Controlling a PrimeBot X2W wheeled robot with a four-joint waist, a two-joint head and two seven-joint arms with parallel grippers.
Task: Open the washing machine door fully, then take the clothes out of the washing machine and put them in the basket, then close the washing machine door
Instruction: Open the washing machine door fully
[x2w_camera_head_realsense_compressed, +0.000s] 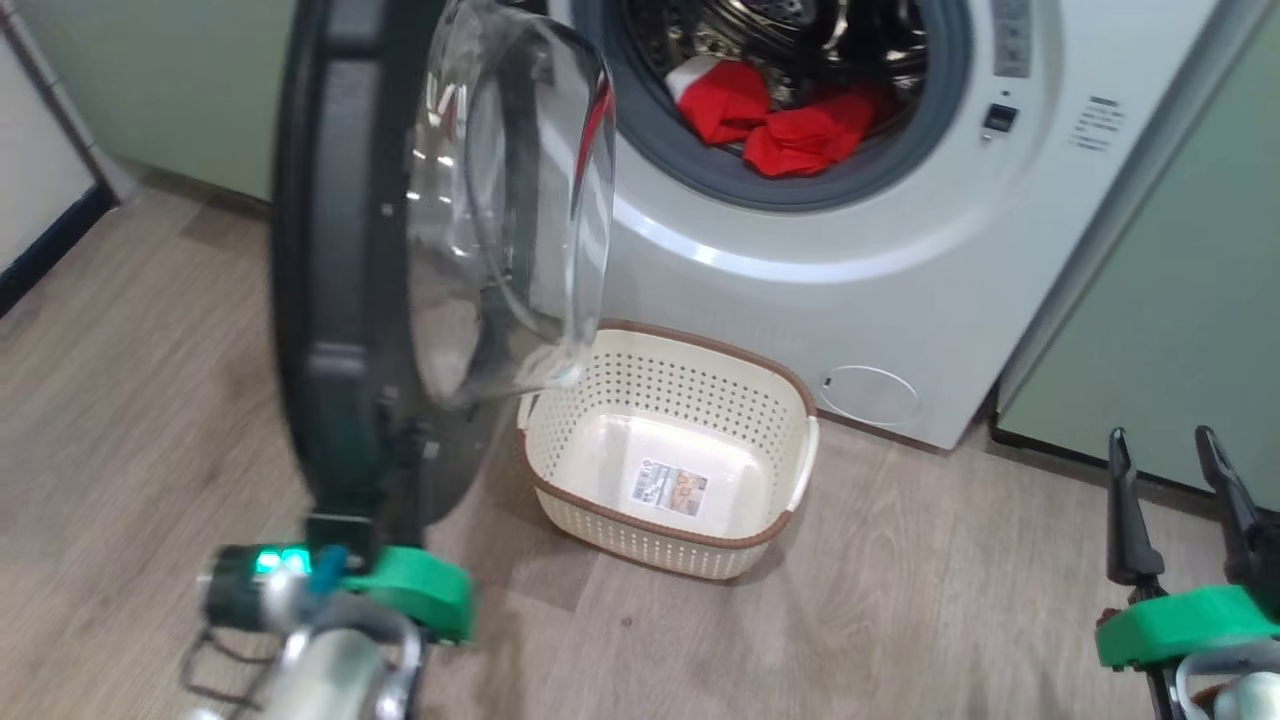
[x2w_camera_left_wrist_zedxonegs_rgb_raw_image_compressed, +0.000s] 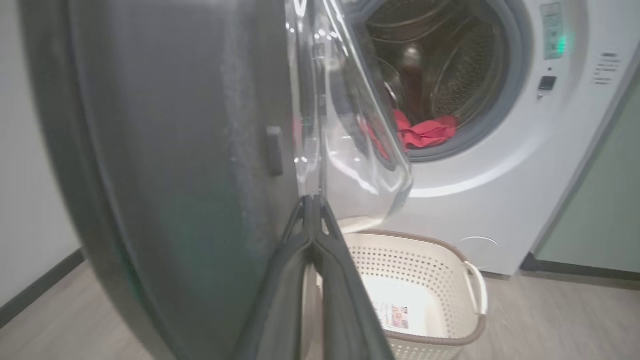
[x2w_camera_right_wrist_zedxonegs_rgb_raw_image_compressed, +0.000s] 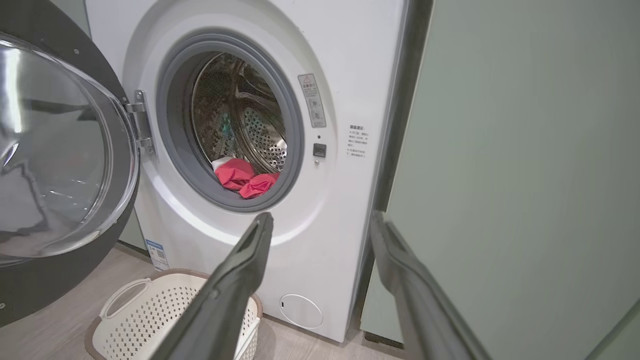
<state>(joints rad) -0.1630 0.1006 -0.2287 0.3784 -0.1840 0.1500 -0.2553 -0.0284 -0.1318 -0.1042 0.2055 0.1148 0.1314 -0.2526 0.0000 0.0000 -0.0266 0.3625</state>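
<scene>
Washing machine door (x2w_camera_head_realsense_compressed: 340, 250) stands open, edge-on in head view, glass bowl facing the drum. L end effector (x2w_camera_left_wrist_zedxonegs_rgb_raw_image_compressed: 312, 204): fingers pressed together, tips at door's inner side where black rim meets glass. R end effector (x2w_camera_head_realsense_compressed: 1162, 440): fingers apart, gripping nothing, over floor (x2w_camera_head_realsense_compressed: 900, 600) at its right side, near pale green cabinet (x2w_camera_head_realsense_compressed: 1180, 300). Clothes (x2w_camera_head_realsense_compressed: 790, 130) lie bunched at front lip of drum inside washing machine (x2w_camera_head_realsense_compressed: 900, 270). Basket (x2w_camera_head_realsense_compressed: 700, 342) sits on floor just in front of machine, beside door's lower edge, label sticker on its bottom
</scene>
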